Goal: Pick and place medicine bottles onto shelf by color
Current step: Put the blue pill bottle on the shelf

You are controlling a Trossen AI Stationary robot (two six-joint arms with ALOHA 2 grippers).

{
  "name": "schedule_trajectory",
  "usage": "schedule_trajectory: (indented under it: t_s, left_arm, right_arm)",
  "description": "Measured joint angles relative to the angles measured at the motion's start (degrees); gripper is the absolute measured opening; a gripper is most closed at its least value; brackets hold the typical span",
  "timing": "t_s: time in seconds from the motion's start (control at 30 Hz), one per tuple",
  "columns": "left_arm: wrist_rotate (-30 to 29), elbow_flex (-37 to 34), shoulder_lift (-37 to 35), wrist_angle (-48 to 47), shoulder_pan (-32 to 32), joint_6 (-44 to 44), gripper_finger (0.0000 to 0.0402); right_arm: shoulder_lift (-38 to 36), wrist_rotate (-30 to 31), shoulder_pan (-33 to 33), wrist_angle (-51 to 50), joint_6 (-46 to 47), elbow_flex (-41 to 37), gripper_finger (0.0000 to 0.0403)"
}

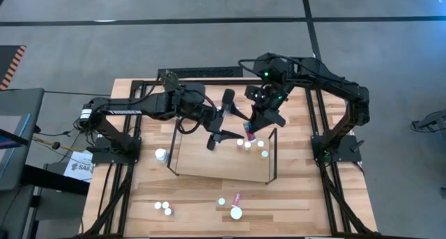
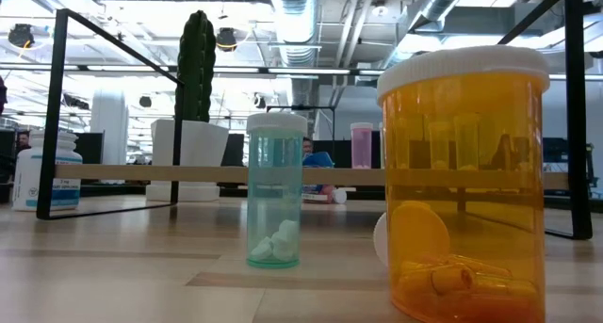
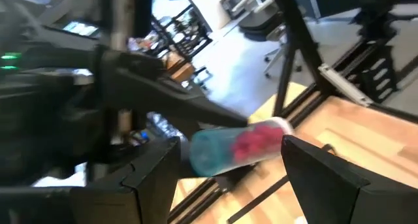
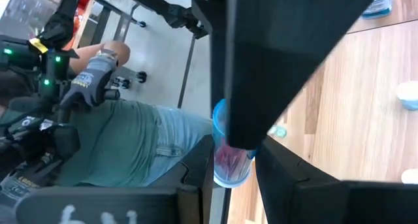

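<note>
My right gripper (image 1: pixel 251 125) is shut on a blue-tinted medicine bottle with pink pills (image 3: pixel 238 145), above the far right part of the shelf (image 1: pixel 209 162). My left gripper (image 1: pixel 224 119) stands open just to the left of it, fingers pointing at the bottle without touching it. Several white-capped bottles (image 1: pixel 247 145) stand on the shelf's right end. Other bottles stand on the table: one (image 1: pixel 162 154) left of the shelf and a group (image 1: pixel 166 207) near the front. A pink one (image 1: pixel 237 197) lies on its side there. My right gripper pinches the bottle's clear body (image 4: pixel 228 160) between its two fingers, away from the white cap (image 3: pixel 281 125). The fingers slant down from the table's far right side. The bottle is lifted clear of the shelf.
The shelf's dark-framed end panels (image 1: pixel 272 155) rise at both short ends. In the low view a large orange bottle (image 2: pixel 462 182) and a teal bottle (image 2: pixel 275 191) stand near the front edge; a cactus in a white pot (image 2: pixel 196 73) stands behind. A person (image 4: pixel 130 152) sits beyond the table.
</note>
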Motion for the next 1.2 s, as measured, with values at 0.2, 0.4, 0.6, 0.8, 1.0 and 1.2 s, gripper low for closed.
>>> schedule_trajectory:
  t_s: [0.2, 0.4, 0.6, 0.8, 1.0, 1.2]
  left_arm:
    - [1.3, 0.0, 0.1, 0.3, -0.1, -2.0, 0.0254]
    - [0.9, 0.0, 0.0, -0.3, -1.0, -4.4, 0.0254]
    - [-1.2, 0.1, 0.0, -0.9, -1.8, -6.5, 0.0254]
    - [-2.9, 0.1, 0.0, -1.8, -2.7, -7.5, 0.0254]
    - [-4.2, 0.1, 0.0, -1.9, -3.5, -7.7, 0.0254]
    - [-8.7, 0.1, -0.5, 1.1, -4.3, -2.8, 0.0254]
  right_arm:
    - [0.0, 0.0, -0.1, 0.0, 0.0, 0.0, 0.0109]
    - [0.1, 0.0, -0.4, -0.4, 0.2, 0.0, 0.0109]
    - [0.1, 0.1, -0.9, -1.5, 0.4, -0.1, 0.0109]
    - [0.1, 0.1, -1.3, -3.7, -0.1, -0.1, 0.0109]
    - [0.1, 0.0, -1.3, -5.2, -0.9, -0.1, 0.0109]
    - [0.0, 0.1, 0.0, -5.2, -1.0, -0.1, 0.0109]
